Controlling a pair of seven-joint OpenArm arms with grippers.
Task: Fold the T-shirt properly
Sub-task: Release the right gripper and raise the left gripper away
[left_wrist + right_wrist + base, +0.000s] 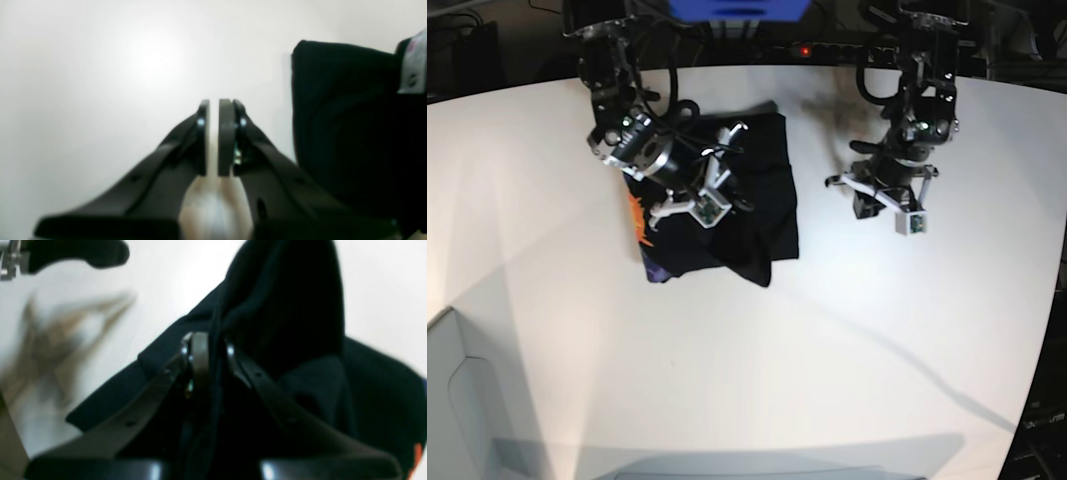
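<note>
Right wrist view: right claw [210,353] clamps a blurred fold of black cloth T-shirt [287,306]; left claw [218,133] nearly closed, empty, over white surface [100,83].

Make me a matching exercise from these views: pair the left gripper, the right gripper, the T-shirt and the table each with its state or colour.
1. left gripper
2. right gripper
3. T-shirt
4. table

A. black, with an orange and purple print at one edge
B. white
C. shut on cloth
D. nearly shut, holding nothing, over bare table

Pairs: 1-D, 2-C, 3-A, 4-B
</note>
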